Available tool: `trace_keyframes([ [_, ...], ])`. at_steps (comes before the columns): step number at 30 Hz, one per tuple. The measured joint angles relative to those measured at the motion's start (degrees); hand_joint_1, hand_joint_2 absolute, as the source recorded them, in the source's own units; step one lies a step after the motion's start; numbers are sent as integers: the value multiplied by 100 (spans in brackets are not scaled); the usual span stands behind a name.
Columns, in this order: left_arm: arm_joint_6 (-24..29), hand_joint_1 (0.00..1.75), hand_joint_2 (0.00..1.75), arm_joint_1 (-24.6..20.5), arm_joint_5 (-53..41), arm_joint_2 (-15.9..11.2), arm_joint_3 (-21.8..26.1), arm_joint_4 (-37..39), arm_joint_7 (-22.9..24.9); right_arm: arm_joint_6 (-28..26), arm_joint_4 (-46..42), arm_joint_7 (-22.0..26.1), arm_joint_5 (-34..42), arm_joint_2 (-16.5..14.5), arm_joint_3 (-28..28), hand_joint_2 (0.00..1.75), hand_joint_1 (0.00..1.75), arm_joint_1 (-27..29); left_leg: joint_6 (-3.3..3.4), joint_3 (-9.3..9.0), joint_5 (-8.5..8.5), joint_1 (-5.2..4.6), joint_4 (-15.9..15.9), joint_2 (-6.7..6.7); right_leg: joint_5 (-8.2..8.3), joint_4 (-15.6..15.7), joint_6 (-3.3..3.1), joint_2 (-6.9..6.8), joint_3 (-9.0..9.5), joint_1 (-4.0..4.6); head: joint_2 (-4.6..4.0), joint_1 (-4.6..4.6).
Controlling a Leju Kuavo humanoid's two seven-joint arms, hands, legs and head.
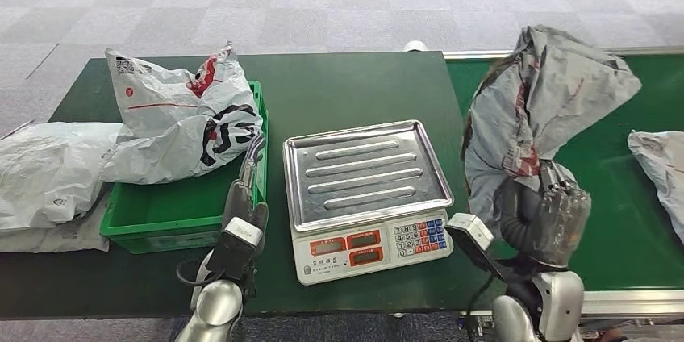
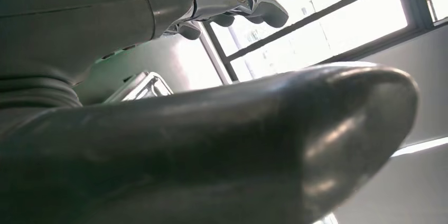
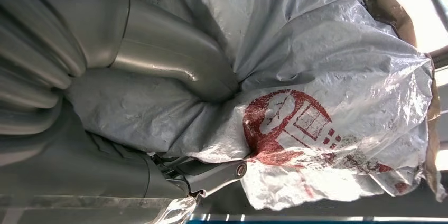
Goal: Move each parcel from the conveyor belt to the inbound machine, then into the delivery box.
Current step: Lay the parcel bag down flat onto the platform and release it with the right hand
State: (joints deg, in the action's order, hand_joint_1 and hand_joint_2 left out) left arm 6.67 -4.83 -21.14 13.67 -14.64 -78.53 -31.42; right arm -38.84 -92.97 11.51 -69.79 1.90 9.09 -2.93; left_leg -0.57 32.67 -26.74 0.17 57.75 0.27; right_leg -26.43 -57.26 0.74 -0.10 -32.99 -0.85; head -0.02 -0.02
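While right hand (image 1: 556,217) grips grey parcel (image 1: 536,108) bearing red logo, writing unreadable; left hand (image 1: 246,197) empty, fingers apart.

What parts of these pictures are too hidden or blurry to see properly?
- Head view: the grey parcel covers part of the conveyor.
- Head view: the white parcels partly cover the green delivery box, hiding the back of its inside.
- Head view: the scale's display digits are too small to read.
- Head view: the picture edge cuts off the parcel on the conveyor.
- Left wrist view: the left hand's blurred thumb blocks much of the view.
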Motion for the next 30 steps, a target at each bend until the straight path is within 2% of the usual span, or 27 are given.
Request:
trace_keyframes([
  [3,0,0,0,-123,23,19,-55,153,-1,-57,745,181,87,-206,177,175,175,-541,-3,2,7,0,0,-10,3,-3,-2,-8,-2,1,0,-1],
  [6,0,0,0,-184,38,22,-91,249,-4,-76,1179,257,78,-334,271,175,175,-815,-4,6,9,0,0,-18,2,-5,-2,-14,-3,0,0,0],
  [8,1,0,0,-236,75,24,-107,320,-16,-86,1357,432,-63,-458,286,175,175,-899,-5,10,8,0,0,-18,2,-6,-2,-12,-8,0,1,1],
  [11,2,0,0,-361,112,40,-133,458,-48,-94,1522,712,-408,-834,262,175,175,-933,-7,15,7,0,0,-12,2,-7,-2,-4,-22,0,1,-1],
  [15,0,0,0,-584,155,95,-211,649,-54,-95,1614,460,-438,-1319,234,175,175,-876,-8,23,8,0,0,-19,0,-8,-4,-14,-28,1,0,-1],
  [20,6,0,0,-713,203,132,-300,821,-56,240,1565,-119,281,-1386,426,175,175,-703,-7,26,7,-2,0,-14,1,-8,-4,-6,-31,-3,1,-1],
  [26,44,0,0,-749,245,143,-400,939,-61,972,1442,-219,1276,-1364,805,175,175,-450,-6,28,7,-2,1,-15,1,-6,-3,-7,-36,-2,0,-1],
  [30,32,0,0,-763,235,187,-432,946,57,1321,1204,-410,1567,-1361,876,175,175,-157,-7,30,6,-2,1,-16,0,-7,-3,-9,-38,-1,0,-1],
])
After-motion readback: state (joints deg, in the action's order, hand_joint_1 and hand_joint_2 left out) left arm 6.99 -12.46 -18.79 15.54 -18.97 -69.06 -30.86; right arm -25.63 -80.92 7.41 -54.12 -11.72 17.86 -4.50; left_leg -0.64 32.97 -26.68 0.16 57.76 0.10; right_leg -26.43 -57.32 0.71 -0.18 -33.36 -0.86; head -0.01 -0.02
